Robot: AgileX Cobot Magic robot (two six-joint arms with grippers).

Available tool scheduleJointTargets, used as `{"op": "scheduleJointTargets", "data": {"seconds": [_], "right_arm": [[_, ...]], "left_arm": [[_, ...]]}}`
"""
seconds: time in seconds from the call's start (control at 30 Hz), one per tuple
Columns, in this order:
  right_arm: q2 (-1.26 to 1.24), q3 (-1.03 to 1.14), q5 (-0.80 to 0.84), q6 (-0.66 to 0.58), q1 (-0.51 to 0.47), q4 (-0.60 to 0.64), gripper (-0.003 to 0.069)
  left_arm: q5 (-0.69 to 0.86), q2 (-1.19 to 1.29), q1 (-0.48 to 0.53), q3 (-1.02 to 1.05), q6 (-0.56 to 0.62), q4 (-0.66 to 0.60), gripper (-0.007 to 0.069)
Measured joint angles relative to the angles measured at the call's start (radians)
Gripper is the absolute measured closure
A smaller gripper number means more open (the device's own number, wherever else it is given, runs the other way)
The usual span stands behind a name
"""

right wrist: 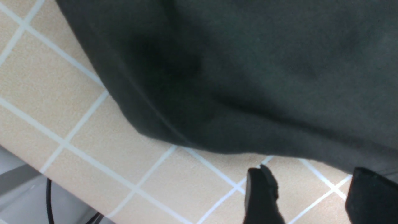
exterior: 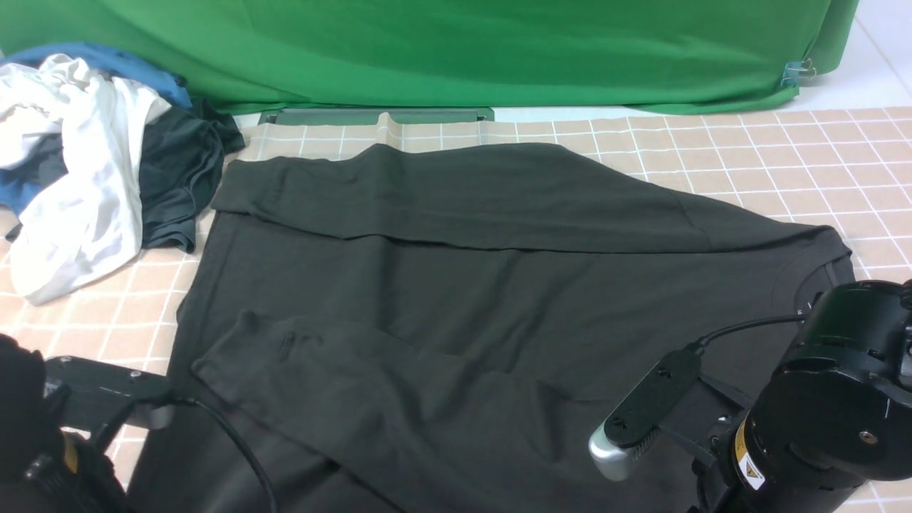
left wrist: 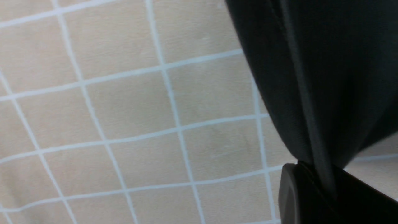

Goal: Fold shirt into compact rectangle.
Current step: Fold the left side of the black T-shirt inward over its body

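Fabric fills most of the front view. The shirt (exterior: pixel 463 285) lies spread across the middle of the desk (exterior: pixel 748 157), which is covered with a tan cloth checked in white lines. The shirt's collar end points to the robot's right, and its far long edge is turned over toward the middle as a flat band. A second fold of dark cloth lies on top at the near left. A heap of other clothes sits at the far left corner, just beside the shirt: a white garment (exterior: pixel 85 185), a dark grey-teal garment (exterior: pixel 178 185) and a blue garment (exterior: pixel 107 60) behind them. A green backdrop (exterior: pixel 456 50) hangs along the far side of the desk, with a clip (exterior: pixel 799 71) at its right end. The left arm (exterior: pixel 28 434) shows at the near left corner and the right arm (exterior: pixel 841 406) at the near right, over the shirt's near right part. Neither arm's fingertips can be seen from here.

From the left wrist view, the left end effector (left wrist: pixel 323 186) is closed tight on a gathered edge of the shirt (left wrist: pixel 326 62). The dark cloth runs up and away from the pinch, with the checked desk cloth (left wrist: pixel 124 109) beside it.

From the right wrist view, the right end effector (right wrist: pixel 317 199) stands with its two fingers (right wrist: pixel 261 196) well apart and only checked cloth showing in the gap. It grips nothing. The shirt's (right wrist: pixel 248 62) edge lies just beyond the tips and seems to reach one finger, though contact cannot be told. The desk's (right wrist: pixel 77 124) edge shows at one corner.
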Motion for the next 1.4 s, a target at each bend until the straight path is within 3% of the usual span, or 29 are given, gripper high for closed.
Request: {"op": "scheduleJointTargets", "data": {"seconds": [0.2, 0.3, 0.37, 0.53, 0.67, 0.9, 1.03, 1.2, 1.27, 1.4], "right_arm": [[0.0, 0.0, 0.0, 0.002, 0.0, -0.001, 0.0252], [0.0, 0.0, 0.0, 0.003, 0.0, -0.001, 0.0252], [0.0, 0.0, 0.0, 0.003, 0.0, -0.001, 0.0252], [0.0, -0.001, 0.0, 0.003, 0.0, -0.002, 0.0252], [0.0, -0.01, 0.002, 0.005, 0.0, -0.002, 0.0252], [0.0, -0.054, 0.009, 0.005, 0.0, -0.003, 0.0252], [0.0, -0.087, 0.023, 0.004, 0.0, -0.003, 0.0252], [0.0, -0.119, 0.034, 0.004, 0.0, -0.007, 0.0252], [0.0, -0.132, 0.035, 0.004, 0.0, -0.008, 0.0252], [0.0, -0.147, 0.038, 0.004, 0.0, -0.01, 0.0252]], "left_arm": [[0.058, 0.0, 0.0, -0.016, -0.008, 0.056, 0.0424], [0.08, 0.0, 0.0, -0.07, -0.059, 0.091, 0.0361], [0.068, 0.001, 0.0, -0.161, -0.158, 0.112, 0.0333], [-0.002, 0.056, 0.0, -0.305, -0.207, 0.115, 0.0426], [-0.07, 0.24, 0.0, -0.421, -0.201, 0.117, 0.0592], [-0.181, 0.5, 0.0, -0.537, -0.195, 0.135, 0.0592], [-0.235, 0.594, 0.0, -0.583, -0.188, 0.162, 0.0487], [-0.299, 0.666, 0.0, -0.594, -0.182, 0.198, 0.0275], [-0.318, 0.694, 0.0, -0.594, -0.182, 0.225, 0.0156], [-0.344, 0.734, 0.0, -0.594, -0.185, 0.24, 0.0045]]}}
